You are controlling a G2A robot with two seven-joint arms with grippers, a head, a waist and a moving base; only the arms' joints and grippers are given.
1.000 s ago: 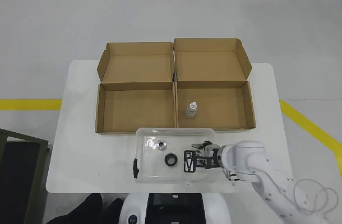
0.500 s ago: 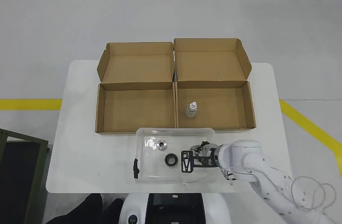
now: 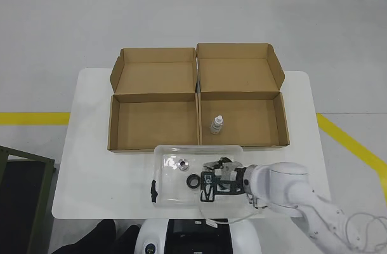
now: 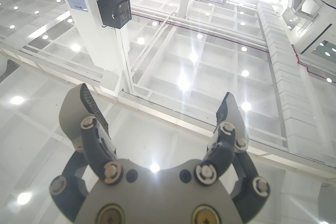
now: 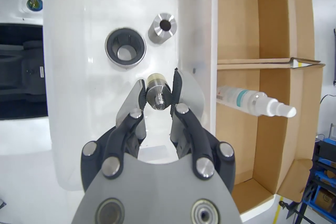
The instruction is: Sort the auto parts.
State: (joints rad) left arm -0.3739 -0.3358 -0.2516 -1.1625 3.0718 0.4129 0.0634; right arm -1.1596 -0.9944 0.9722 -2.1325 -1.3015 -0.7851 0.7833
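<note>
Right gripper [image 5: 158, 89]: we see it clamped on a small metal fitting [image 5: 157, 101], inside the clear tray [image 5: 199, 25].
Just ahead of it: bearing ring [image 5: 125, 47], slotted steel sleeve [image 5: 162, 28].
Left gripper [image 4: 156, 93]: jaws wide apart.

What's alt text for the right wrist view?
The right claw grips a small metal part inside a white tray, with a black ring and a silver sleeve nearby. Beside the tray, a spray bottle sits in a cardboard box.
</note>
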